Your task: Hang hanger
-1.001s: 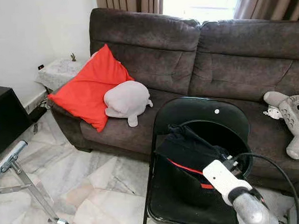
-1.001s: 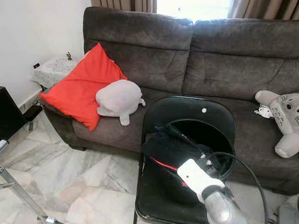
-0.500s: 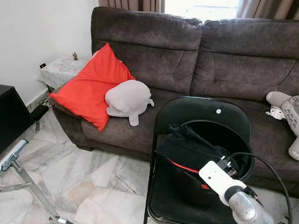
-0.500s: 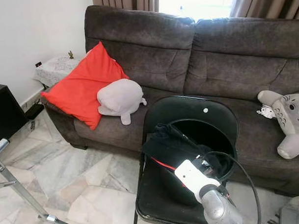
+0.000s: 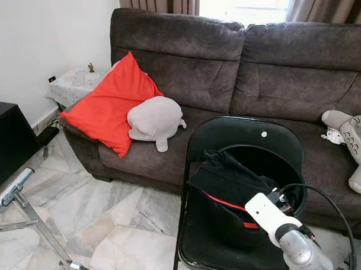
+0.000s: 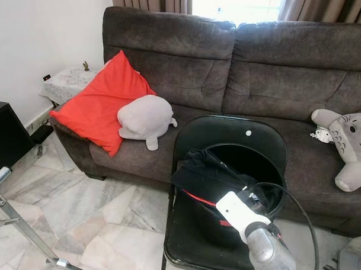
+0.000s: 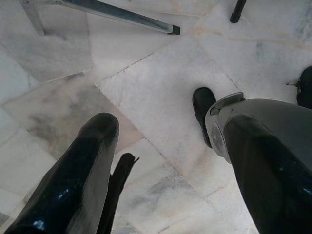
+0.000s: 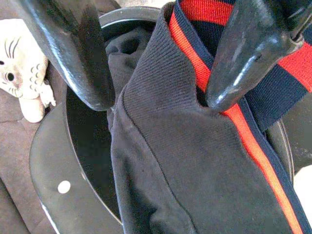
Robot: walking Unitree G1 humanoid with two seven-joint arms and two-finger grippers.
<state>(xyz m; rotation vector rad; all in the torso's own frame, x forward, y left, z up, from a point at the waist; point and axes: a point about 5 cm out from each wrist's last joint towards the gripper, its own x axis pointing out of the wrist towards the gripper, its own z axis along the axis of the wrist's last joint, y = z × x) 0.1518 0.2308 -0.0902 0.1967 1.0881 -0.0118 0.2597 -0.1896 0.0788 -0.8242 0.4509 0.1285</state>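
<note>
Reaching with the right claw point(image 8: 156, 92) into the black bucket point(image 5: 291, 166) on the folding chair point(image 5: 228, 136) in front of the sofa point(image 5: 225, 56). Fingers are spread, straddling a fold of the dark garment point(image 5: 229, 180), its red-striped band point(image 8: 243, 131) lying right against one fingertip; nothing pinched yet. No hanger can be made out, so judging it's either under that cloth or not here. The garment sits directly ahead of and under the right claw, draped over the bucket's near-left rim, stripe running roughly along the reach direction. The right arm is the nearer one.

The left claw point(image 7: 165, 161) hangs idle over the marble floor point(image 7: 146, 73), fingers apart, empty.

The head view gives the chair/bucket layout; the wrist view shows the actual finger-to-fabric contact, which the arm's white housing point(image 5: 267, 210) hides from above.
</note>
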